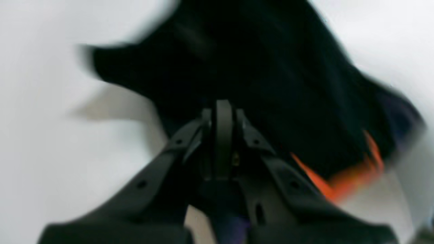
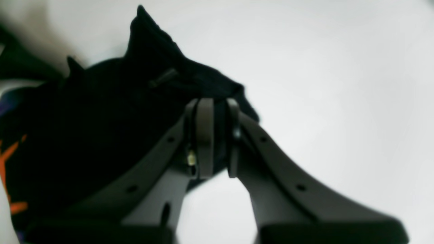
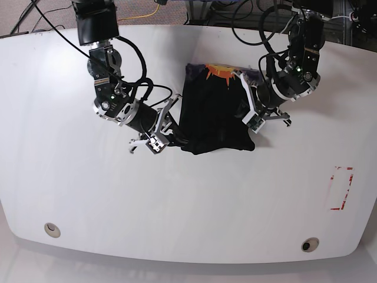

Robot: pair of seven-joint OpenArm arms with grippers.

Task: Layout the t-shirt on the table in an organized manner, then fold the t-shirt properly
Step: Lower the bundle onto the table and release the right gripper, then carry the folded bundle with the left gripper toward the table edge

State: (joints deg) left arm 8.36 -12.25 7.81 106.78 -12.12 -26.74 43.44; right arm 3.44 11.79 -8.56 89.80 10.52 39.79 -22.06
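The black t-shirt is bunched into a compact shape at the middle back of the white table, with its orange and purple patch at the far edge. My left gripper is above the shirt's right side. In the blurred left wrist view its fingers are pressed together above the black cloth. My right gripper is at the shirt's left lower edge. In the right wrist view the right gripper's fingers are nearly shut above the t-shirt, holding none of it.
A red rectangular outline marks the table at the right. Two small round holes sit near the front edge. Cables run along the table's back edge behind the arms.
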